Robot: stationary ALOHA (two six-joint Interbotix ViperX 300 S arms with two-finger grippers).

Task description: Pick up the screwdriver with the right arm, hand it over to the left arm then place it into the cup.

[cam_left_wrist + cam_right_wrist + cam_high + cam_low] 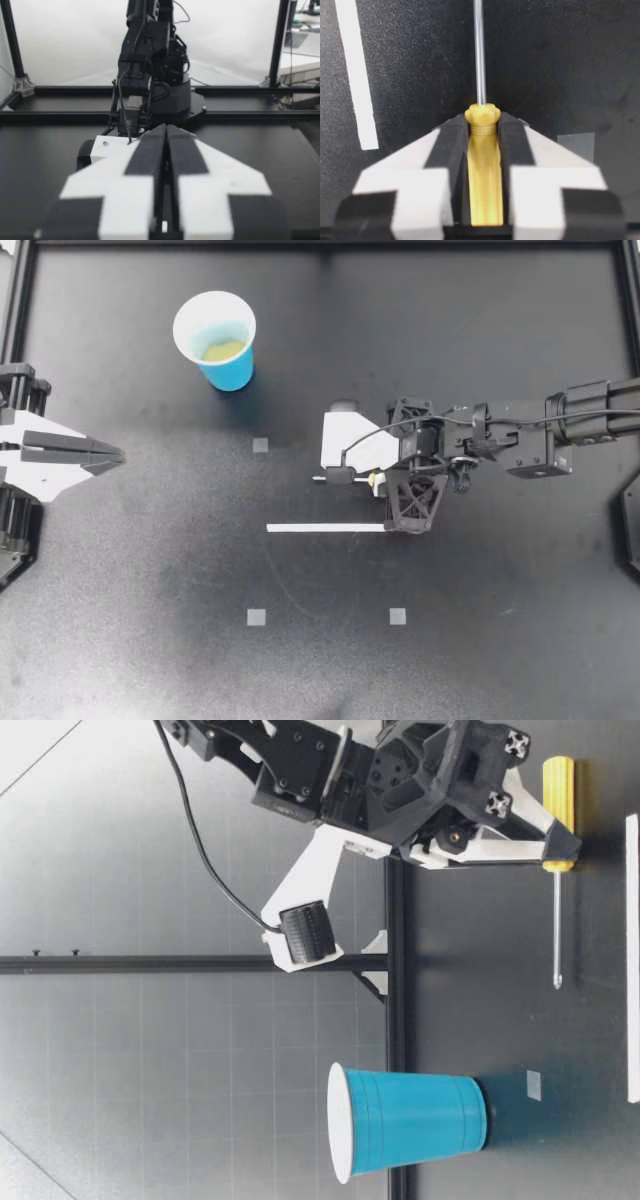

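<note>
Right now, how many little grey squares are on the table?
4 grey squares: one near the cup, two past the white strip, one beside my right gripper, hidden from above.

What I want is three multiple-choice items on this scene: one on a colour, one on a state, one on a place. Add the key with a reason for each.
1. What colour is the screwdriver handle?
A. Red
B. Green
C. Yellow

2. What state is my right gripper in?
A. Shut on the screwdriver
B. Open and empty
C. Out of view

3. Where is the cup?
A. Held in the air
B. Standing on the table, apart from both arms
C. Tipped over the screwdriver

Key:
1 C: the right wrist view shows a yellow handle.
2 A: both fingers press the handle from its two sides.
3 B: the top view shows it upright, with bare table around it.
</note>
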